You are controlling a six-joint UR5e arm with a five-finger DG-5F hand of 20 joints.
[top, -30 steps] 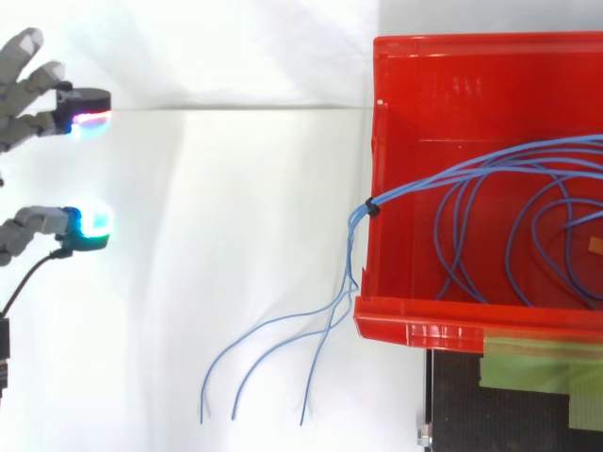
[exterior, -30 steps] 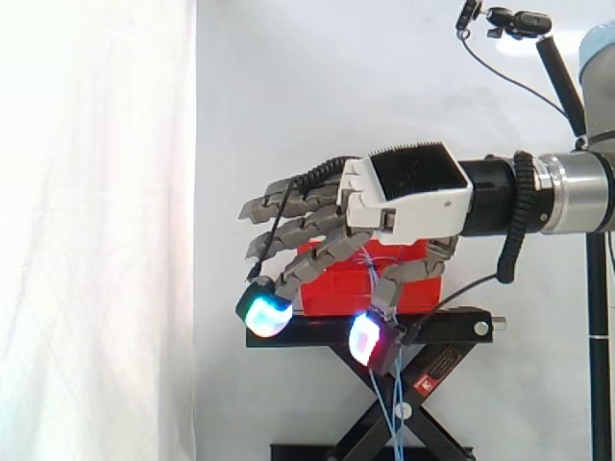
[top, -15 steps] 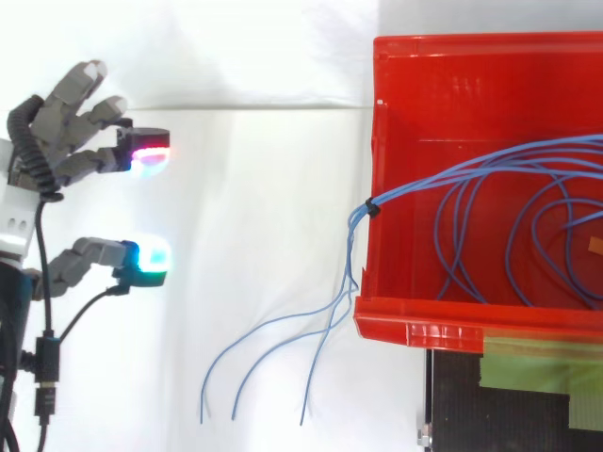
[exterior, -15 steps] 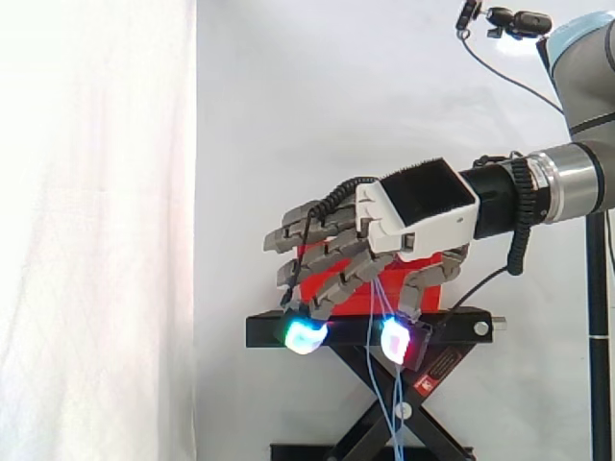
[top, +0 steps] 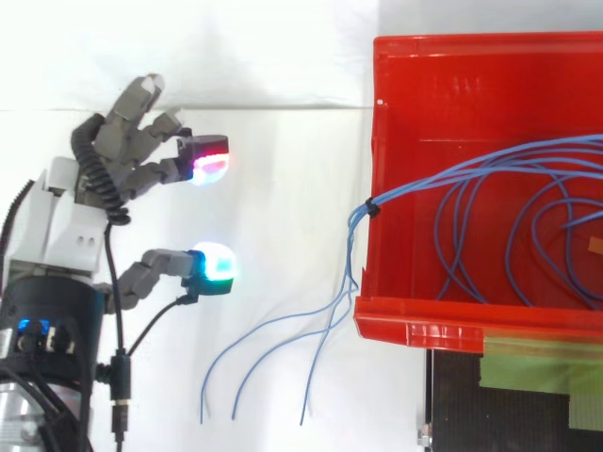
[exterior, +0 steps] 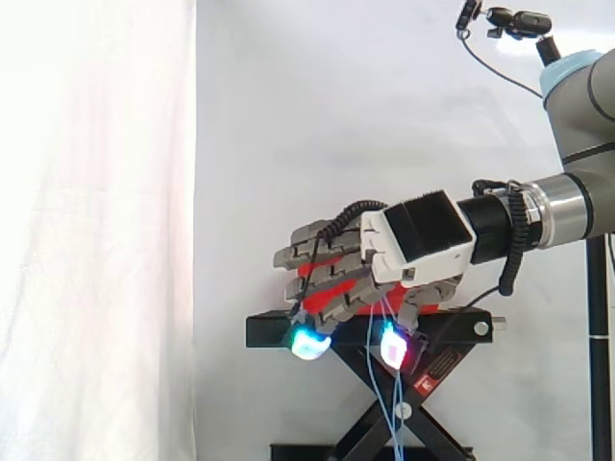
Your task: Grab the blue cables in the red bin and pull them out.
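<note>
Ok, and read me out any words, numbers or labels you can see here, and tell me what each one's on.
Red label on the black stand, side view: print too small to read.
Greenish tape along the red bin's near wall, top view: no text to be seen.
Hand and blue cables: no markings to be seen.
</note>
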